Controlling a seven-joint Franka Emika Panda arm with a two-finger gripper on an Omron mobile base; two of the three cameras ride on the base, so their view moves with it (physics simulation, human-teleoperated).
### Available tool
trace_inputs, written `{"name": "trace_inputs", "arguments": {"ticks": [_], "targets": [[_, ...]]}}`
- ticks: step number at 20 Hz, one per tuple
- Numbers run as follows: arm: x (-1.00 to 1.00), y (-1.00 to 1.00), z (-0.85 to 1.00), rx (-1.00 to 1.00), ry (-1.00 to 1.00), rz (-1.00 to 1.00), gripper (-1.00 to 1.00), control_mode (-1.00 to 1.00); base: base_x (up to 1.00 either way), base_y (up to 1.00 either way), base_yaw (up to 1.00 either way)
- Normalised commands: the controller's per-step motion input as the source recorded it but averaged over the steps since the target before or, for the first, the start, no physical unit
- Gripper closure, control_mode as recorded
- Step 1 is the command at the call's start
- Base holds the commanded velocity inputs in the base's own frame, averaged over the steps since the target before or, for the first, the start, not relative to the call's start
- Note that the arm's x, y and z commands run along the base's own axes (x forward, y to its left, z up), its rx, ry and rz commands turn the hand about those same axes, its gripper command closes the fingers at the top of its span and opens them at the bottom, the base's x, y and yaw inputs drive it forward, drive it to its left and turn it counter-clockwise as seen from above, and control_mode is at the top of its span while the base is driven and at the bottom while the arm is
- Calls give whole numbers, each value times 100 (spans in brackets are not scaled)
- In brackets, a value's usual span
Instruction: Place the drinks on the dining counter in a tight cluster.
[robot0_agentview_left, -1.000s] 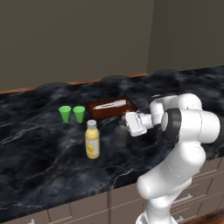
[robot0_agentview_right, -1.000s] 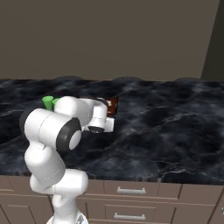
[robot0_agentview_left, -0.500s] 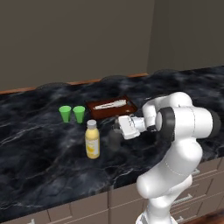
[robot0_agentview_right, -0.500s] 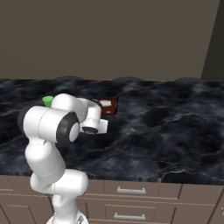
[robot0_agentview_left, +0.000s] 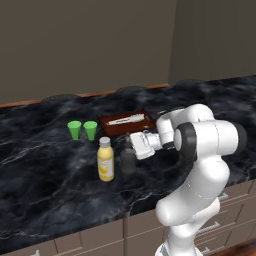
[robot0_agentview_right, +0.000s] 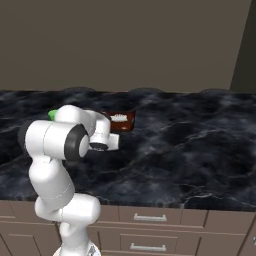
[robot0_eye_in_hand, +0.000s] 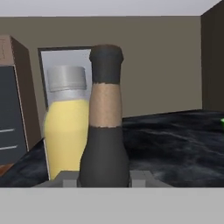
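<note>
Carrying the dark grey narrow-necked bottle (robot0_agentview_left: 128, 160) leftward, your clenched tool (robot0_agentview_left: 133, 148) has brought it just beside the yellow grey-capped bottle (robot0_agentview_left: 105, 159) on the black marble bench (robot0_agentview_left: 45, 180), mid-bench; release it there.

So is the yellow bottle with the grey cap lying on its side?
No, the yellow bottle with the grey cap stands upright on the black marble counter.

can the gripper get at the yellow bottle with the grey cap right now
Probably not directly. The gripper is shut on the dark grey narrow-necked bottle, which stands between it and the yellow grey-capped bottle; it would have to let go first.
</note>
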Motion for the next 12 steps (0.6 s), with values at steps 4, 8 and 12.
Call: {"name": "trace_inputs", "arguments": {"ticks": [4,8,12], "targets": [[2,8,-19,0,-2,0,100,-100,0,0,0],[-3,1,-25,0,-2,0,100,-100,0,0,0],[-6,0,-24,0,-1,0,-100,-100,0,0,0]]}}
